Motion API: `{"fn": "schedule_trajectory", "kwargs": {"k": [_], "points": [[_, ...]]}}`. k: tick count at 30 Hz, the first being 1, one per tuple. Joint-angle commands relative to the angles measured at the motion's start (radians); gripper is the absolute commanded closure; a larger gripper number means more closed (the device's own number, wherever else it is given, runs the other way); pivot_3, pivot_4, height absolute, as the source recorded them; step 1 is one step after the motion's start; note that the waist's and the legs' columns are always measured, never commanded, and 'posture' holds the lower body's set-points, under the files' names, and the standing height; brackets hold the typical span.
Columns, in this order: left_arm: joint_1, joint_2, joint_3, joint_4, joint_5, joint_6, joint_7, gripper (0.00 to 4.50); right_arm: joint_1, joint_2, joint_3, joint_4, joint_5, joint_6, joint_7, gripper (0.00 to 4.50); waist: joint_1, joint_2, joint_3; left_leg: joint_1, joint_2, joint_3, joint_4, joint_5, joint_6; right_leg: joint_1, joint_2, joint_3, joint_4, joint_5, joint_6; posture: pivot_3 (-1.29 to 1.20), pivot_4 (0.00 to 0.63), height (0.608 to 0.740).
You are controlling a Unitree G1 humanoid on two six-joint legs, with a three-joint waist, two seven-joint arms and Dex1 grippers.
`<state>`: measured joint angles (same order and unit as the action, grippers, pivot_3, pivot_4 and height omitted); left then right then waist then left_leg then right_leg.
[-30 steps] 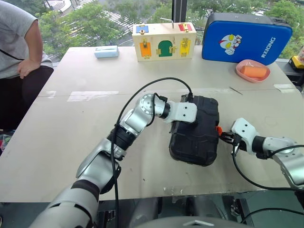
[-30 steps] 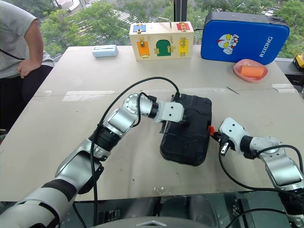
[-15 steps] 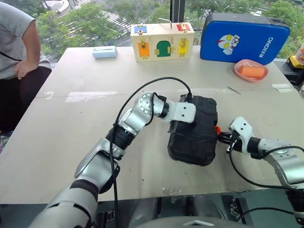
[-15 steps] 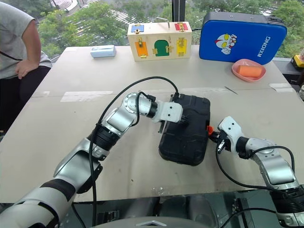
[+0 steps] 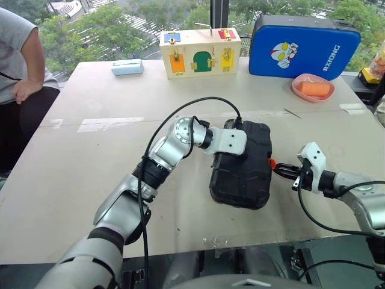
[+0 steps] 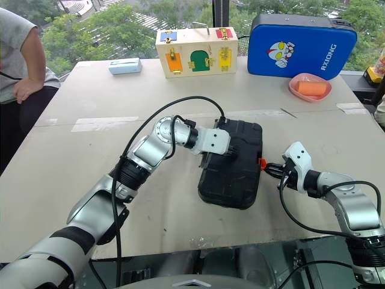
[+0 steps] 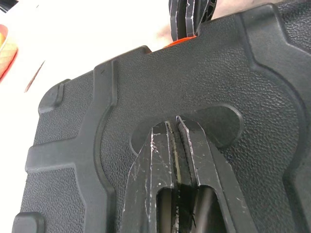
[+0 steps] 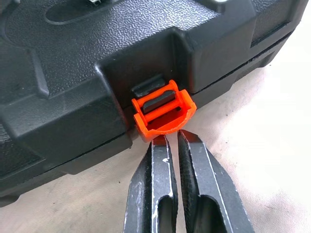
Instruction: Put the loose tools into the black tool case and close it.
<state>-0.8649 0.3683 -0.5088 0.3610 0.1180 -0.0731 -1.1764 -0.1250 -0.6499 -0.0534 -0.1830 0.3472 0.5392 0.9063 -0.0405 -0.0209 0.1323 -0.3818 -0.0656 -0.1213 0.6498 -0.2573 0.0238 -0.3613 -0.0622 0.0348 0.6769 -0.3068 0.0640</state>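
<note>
Up close, right tool pinched together against orange latch.

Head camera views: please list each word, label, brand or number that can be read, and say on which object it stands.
"RXIONG": white letters running up the right side of the blue padded case, beside its cartoon figure.
Wooden latch box: coloured doors and metal latches, no readable text.
Small pale blue box: any print is too small to read.
Black tool case: no text visible.

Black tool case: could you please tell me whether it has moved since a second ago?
No. The black tool case keeps its place beside the table seam; only the camera shifted.
</note>
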Motion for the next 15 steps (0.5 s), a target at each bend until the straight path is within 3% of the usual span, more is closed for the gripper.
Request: {"fn": "schedule_trajectory", "kwargs": {"k": [1, 8, 15], "points": [[0.075, 0.007, -0.107, 0.070, 0.098, 0.053, -0.038, 4.47, -0.080, 0.045, -0.015, -0.149, 0.110, -0.056, 0.038, 4.50, -0.001, 0.000, 0.000, 0.000, 0.000, 0.000, 0.000, 0.000, 0.000, 0.000, 0.000, 0.000, 0.000, 0.000, 0.000, 0.00, 0.150, 0.735], [0.084, 0.016, -0.105, 0.057, 0.099, 0.052, -0.042, 4.47, -0.106, 0.024, -0.030, -0.157, 0.111, -0.057, 0.058, 4.50, -0.005, 0.000, 0.000, 0.002, 0.000, 0.000, -0.002, 0.000, 0.000, -0.002, 0.002, 0.007, 0.001, 0.000, 0.000, 0.00, 0.150, 0.735], [0.098, 0.023, -0.099, 0.042, 0.099, 0.050, -0.041, 4.47, -0.101, -0.106, -0.072, -0.056, 0.079, -0.142, 0.188, 4.50, 0.002, 0.004, 0.000, 0.002, 0.000, -0.001, -0.002, 0.000, 0.000, -0.001, 0.003, 0.007, -0.001, 0.000, 0.000, 0.00, 0.150, 0.735]]}}
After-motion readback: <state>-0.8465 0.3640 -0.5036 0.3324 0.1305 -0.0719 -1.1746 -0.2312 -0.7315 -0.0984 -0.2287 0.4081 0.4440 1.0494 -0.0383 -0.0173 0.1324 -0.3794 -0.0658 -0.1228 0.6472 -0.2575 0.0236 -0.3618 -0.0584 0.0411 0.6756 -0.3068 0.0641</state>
